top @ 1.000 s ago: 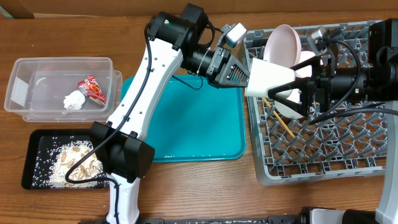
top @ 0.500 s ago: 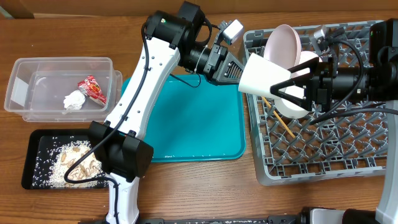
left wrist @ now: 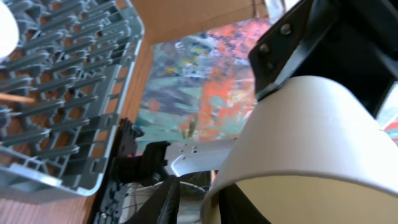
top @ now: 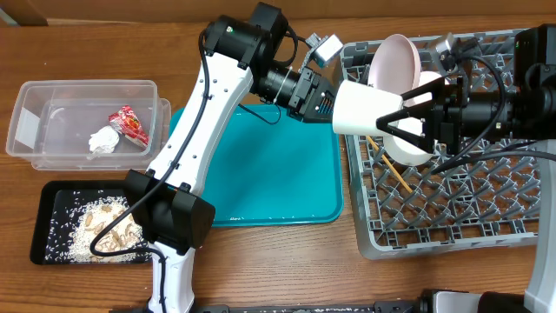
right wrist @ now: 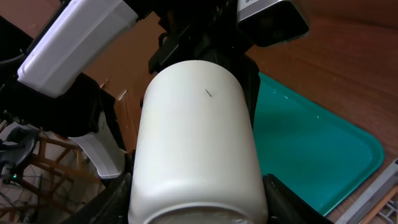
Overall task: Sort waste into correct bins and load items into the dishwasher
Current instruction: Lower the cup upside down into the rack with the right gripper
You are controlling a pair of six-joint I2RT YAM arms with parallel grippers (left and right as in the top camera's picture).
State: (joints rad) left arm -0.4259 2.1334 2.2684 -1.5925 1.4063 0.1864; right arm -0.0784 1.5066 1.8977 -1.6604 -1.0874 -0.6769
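Waste looked sorted: the red-and-white wrapper (top: 130, 123) and the white tissue (top: 104, 141) lay in the clear tub (top: 35, 104) to the left of the teal tray (top: 269, 183). The rice scraps (top: 104, 230) lay heaped in the black tray (top: 43, 222) off the teal tray's near left corner. The teal tray carried nothing of the task.

Just to its right stood the dish rack (top: 452, 209). It held the pinkish plate (top: 395, 63) on edge at the far side, a white bowl (top: 407, 155), and a wooden chopstick (top: 389, 167) lying among the pegs. A second bowl and a second stick could not be made out for sure behind the right arm.

The white cup (top: 365, 109) was the one item not yet loaded. It hung on its side above the teal tray's right edge, between the two arms. The right pincer (top: 401, 122) was clamped across its body. The left pincer (top: 334, 103) sat at the cup's other end, and whether it gripped the cup or stood loose of it could not be told. By my reckoning, only setting the cup into the rack remained.
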